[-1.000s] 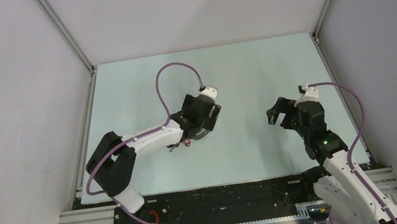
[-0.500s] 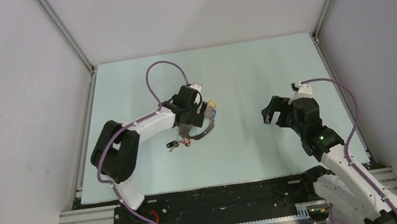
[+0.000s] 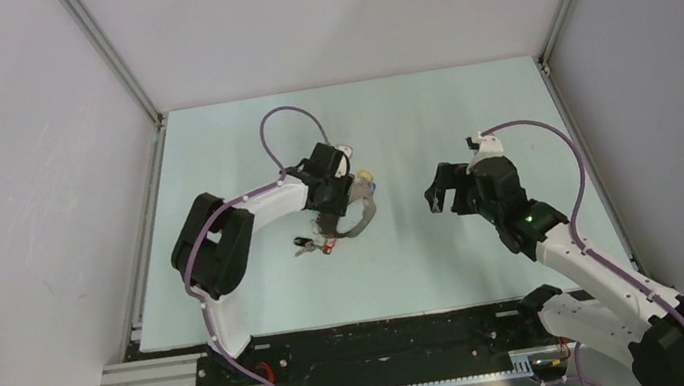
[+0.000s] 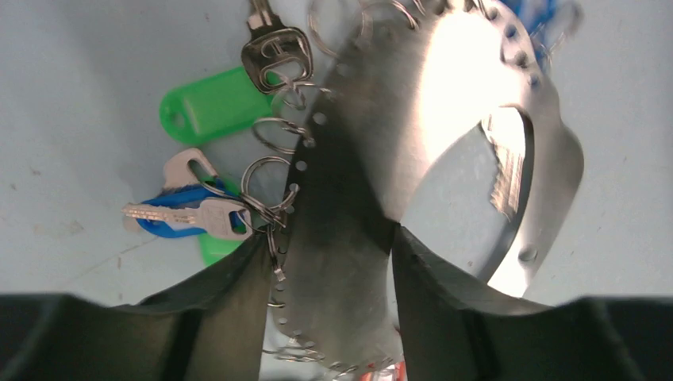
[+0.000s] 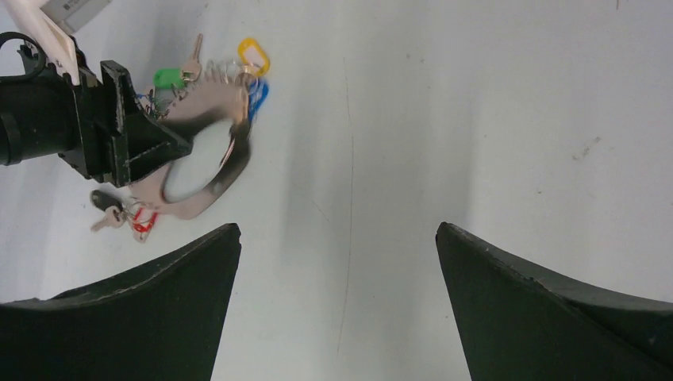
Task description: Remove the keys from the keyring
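Observation:
The keyring (image 3: 363,216) is a broad grey metal hoop with small holes along its edge. My left gripper (image 3: 329,217) is shut on its band, which fills the gap between the fingers in the left wrist view (image 4: 329,238). The keys hang round the keyring (image 4: 444,95): a green tag (image 4: 210,103), a silver key (image 4: 274,51) and a blue-headed key (image 4: 186,218). In the right wrist view the keyring (image 5: 214,103) carries yellow (image 5: 252,55), blue (image 5: 258,91) and red (image 5: 143,222) tags. My right gripper (image 3: 439,194) is open and empty (image 5: 337,262), to the right of the keyring.
The pale table (image 3: 429,120) is bounded by grey walls and metal frame rails (image 3: 113,64). A purple cable (image 3: 283,125) loops above the left arm. The black base strip (image 3: 388,333) runs along the near edge.
My left gripper has turned and moved down, so the keyring and its keys now show beside it. My right arm has moved left toward the keyring, jaws still open.

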`<act>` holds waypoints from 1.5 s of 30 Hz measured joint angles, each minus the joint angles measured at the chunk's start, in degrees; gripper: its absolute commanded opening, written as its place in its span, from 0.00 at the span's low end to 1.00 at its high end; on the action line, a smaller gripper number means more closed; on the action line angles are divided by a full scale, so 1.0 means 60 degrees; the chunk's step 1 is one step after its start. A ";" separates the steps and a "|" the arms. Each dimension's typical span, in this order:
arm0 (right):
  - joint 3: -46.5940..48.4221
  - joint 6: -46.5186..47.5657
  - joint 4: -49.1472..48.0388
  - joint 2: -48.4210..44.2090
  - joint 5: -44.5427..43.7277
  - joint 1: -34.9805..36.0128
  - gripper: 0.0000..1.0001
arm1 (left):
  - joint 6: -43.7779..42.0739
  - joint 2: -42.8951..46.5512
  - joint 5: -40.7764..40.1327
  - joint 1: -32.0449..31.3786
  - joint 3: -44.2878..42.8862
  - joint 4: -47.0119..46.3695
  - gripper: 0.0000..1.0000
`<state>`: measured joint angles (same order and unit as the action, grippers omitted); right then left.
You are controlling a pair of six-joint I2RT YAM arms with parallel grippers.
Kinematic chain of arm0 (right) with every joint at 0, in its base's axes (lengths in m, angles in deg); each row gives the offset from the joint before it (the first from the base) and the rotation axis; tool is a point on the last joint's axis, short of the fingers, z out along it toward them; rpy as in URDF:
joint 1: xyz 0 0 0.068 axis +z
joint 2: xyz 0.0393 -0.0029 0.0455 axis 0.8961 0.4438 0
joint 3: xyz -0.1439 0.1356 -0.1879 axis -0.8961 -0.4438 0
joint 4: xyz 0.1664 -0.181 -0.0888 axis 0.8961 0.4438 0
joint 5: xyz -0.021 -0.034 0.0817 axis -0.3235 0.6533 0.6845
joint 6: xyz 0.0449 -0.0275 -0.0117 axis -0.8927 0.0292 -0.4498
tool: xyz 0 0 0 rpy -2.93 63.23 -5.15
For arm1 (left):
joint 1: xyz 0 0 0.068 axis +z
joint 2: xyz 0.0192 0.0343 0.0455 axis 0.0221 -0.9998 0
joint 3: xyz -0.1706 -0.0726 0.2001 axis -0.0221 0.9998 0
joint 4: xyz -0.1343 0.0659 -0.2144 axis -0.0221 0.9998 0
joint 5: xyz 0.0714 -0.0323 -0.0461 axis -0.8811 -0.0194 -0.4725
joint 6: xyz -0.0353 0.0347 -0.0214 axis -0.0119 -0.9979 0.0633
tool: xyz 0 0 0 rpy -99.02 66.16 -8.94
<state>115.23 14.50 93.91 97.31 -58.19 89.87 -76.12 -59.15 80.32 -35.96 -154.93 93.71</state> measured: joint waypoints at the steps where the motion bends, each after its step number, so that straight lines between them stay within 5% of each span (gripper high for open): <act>1: 0.0011 -0.0015 -0.0066 0.0076 -0.0025 0.0040 1.00 | 0.0007 -0.0062 0.0164 0.0000 -0.0087 0.0055 0.33; 4: 0.0022 -0.0087 -0.0102 0.0313 -0.0087 0.0098 1.00 | 0.0007 -0.0124 0.0506 0.0000 -0.0189 0.0127 0.11; 8: 0.0022 -0.0164 -0.0102 0.0408 -0.0164 0.0106 1.00 | -0.0018 -0.0113 0.0761 0.0018 -0.0215 0.0168 0.01; 22: 0.0022 -0.0182 -0.0229 0.1024 0.0452 0.0106 1.00 | 0.0153 0.1723 0.1053 0.0018 0.1311 -0.0240 0.00; 31: 0.0022 -0.0674 -0.1596 0.2095 0.2317 0.0393 0.96 | 0.0393 0.3340 0.1534 0.0018 0.2463 -0.1767 0.00; 45: 0.0098 -0.1435 -0.4590 0.3548 0.3989 0.1326 0.60 | 0.0801 0.4182 0.2251 0.0018 0.3279 -0.3155 0.00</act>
<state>115.82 5.89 66.37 118.60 -34.26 97.83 -71.32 -34.06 93.82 -35.85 -135.26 74.78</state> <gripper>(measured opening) 0.630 0.487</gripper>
